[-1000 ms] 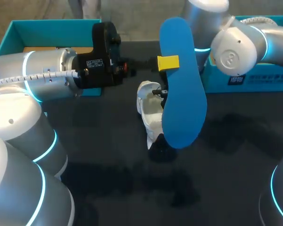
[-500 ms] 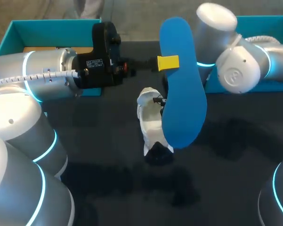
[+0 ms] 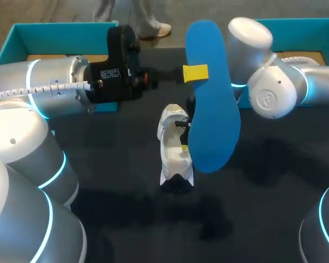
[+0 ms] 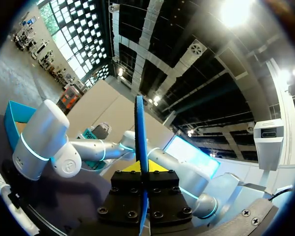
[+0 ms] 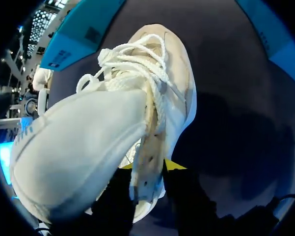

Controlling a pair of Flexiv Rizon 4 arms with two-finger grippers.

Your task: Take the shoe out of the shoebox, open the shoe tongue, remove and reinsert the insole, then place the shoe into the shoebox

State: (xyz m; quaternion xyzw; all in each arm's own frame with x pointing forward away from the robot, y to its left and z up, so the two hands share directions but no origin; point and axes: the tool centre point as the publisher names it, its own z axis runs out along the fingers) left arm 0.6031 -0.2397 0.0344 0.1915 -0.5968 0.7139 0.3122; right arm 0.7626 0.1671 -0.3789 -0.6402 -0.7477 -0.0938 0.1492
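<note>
Two teal shoeboxes (image 3: 22, 35) (image 3: 312, 24) are set on the dark counter (image 3: 273, 186). A blue insole (image 3: 211, 98) is clamped by left fingers (image 3: 195, 73), a white laced shoe (image 3: 174, 148) by right fingers (image 5: 175, 165).

Left arm (image 3: 49, 93) in from left, forearm level, reaching across to table middle; left gripper (image 4: 144, 194) clamped on insole (image 3: 211, 109) edge, yellow-tipped fingers (image 3: 192, 73) pressed against it. Right arm (image 3: 295, 90) in from right, wrist angled down behind insole; right gripper (image 5: 147, 169) pinching shoe (image 5: 88, 142) collar, one finger each side
</note>
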